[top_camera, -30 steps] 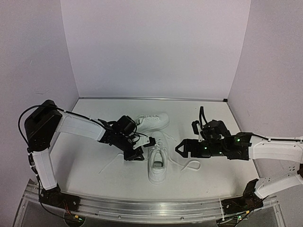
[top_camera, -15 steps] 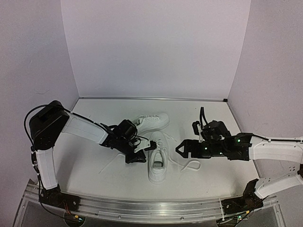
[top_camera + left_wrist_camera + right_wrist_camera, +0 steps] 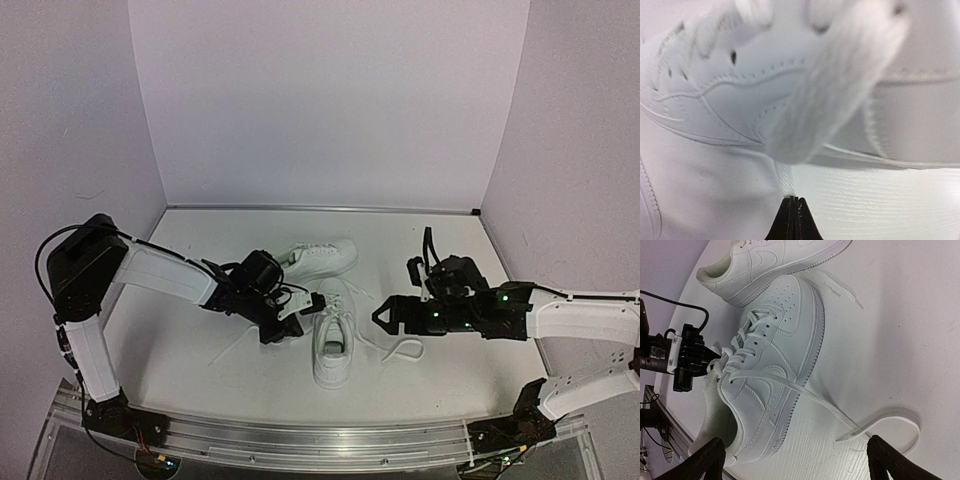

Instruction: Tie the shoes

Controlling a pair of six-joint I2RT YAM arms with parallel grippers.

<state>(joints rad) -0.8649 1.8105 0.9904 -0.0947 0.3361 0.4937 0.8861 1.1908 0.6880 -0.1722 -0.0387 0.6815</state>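
Note:
Two white shoes lie mid-table: the near shoe (image 3: pixel 333 342) points away from me, and the far shoe (image 3: pixel 322 256) lies crosswise behind it. My left gripper (image 3: pixel 312 303) is at the near shoe's left side by the eyelets. In the left wrist view its jaws (image 3: pixel 794 201) are shut on a white lace (image 3: pixel 785 181) that runs up to the shoe's side (image 3: pixel 715 105). My right gripper (image 3: pixel 380 315) stands open to the right of the near shoe (image 3: pixel 770 365), nothing between its fingers (image 3: pixel 710 457). The right lace (image 3: pixel 812 397) trails onto the table.
The right lace ends in a loose loop (image 3: pixel 402 350) on the white table (image 3: pixel 480 390). Another lace strand (image 3: pixel 232 347) trails left of the near shoe. Pale walls close the table at back and sides. A metal rail (image 3: pixel 320 440) runs along the near edge.
The left gripper's jaws have closed onto the lace at the near shoe's left side, and its arm has shifted slightly. The right arm and both shoes have stayed put.

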